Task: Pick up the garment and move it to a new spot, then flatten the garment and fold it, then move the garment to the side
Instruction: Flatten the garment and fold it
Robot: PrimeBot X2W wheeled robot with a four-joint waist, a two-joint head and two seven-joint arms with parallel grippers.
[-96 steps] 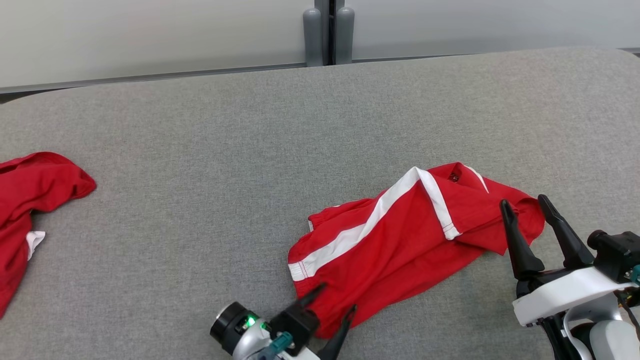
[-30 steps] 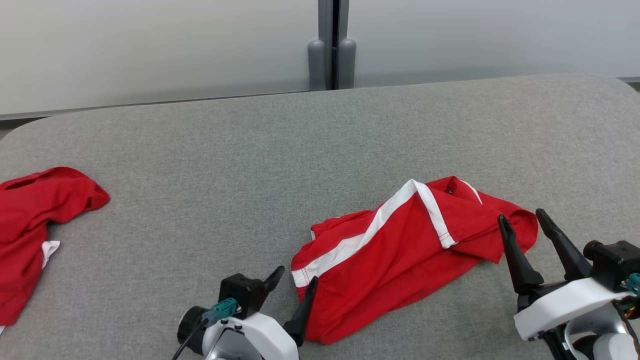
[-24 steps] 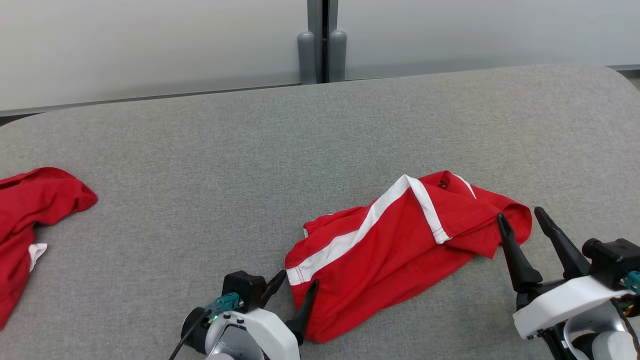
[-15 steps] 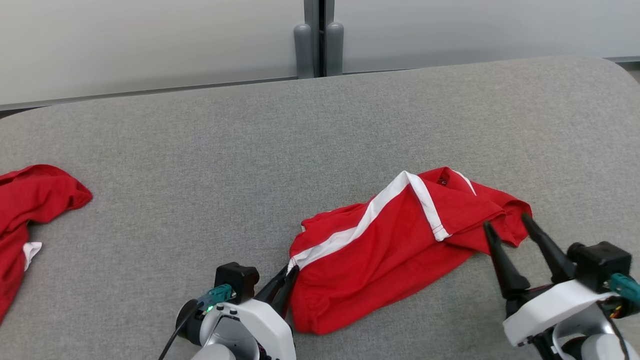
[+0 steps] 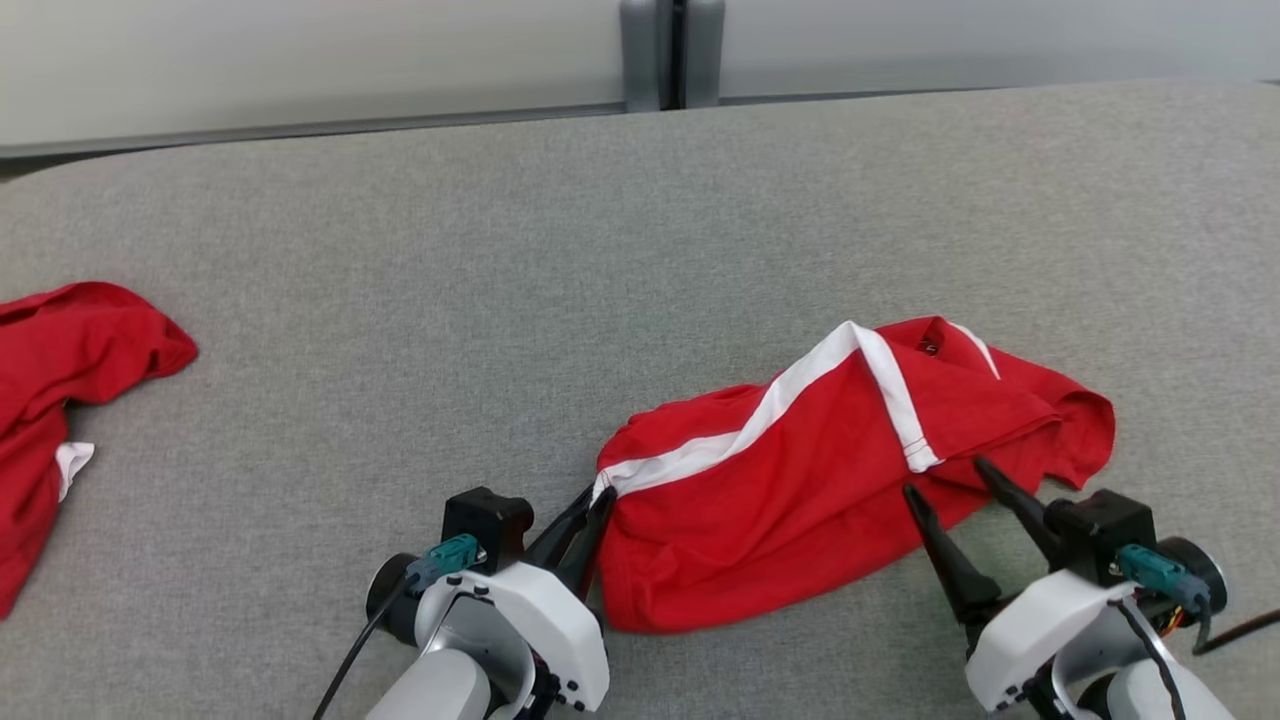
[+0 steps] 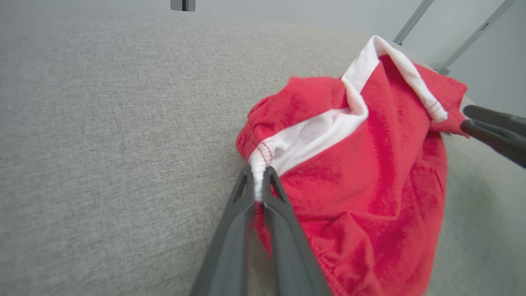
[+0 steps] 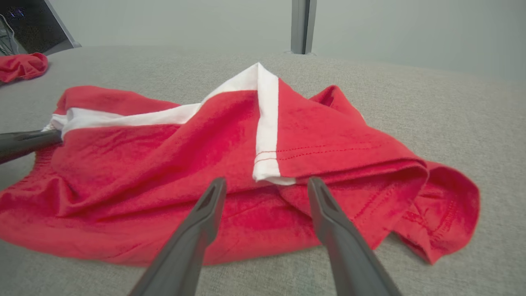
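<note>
The garment [image 5: 820, 470] is red with a white stripe and lies crumpled on the grey table, right of centre. My left gripper [image 5: 596, 497] is shut on the garment's left corner, pinching the end of the white stripe [image 6: 258, 170]. My right gripper [image 5: 945, 473] stands open at the garment's near right edge. Its two fingers straddle the folded hem below the white stripe's end [image 7: 269, 172], with the fabric [image 7: 246, 144] lying just beyond the tips. The left gripper's fingers [image 7: 28, 142] reach in from the left of the right wrist view.
A second red garment [image 5: 60, 400] lies at the table's far left edge. The grey fabric table [image 5: 500, 280] stretches wide behind the garment. A grey post [image 5: 672, 50] and pale wall stand past the table's far edge.
My left gripper closed on the garment's left corner. My right gripper moved left and down onto the garment's right edge, still open. The camera also shifted.
</note>
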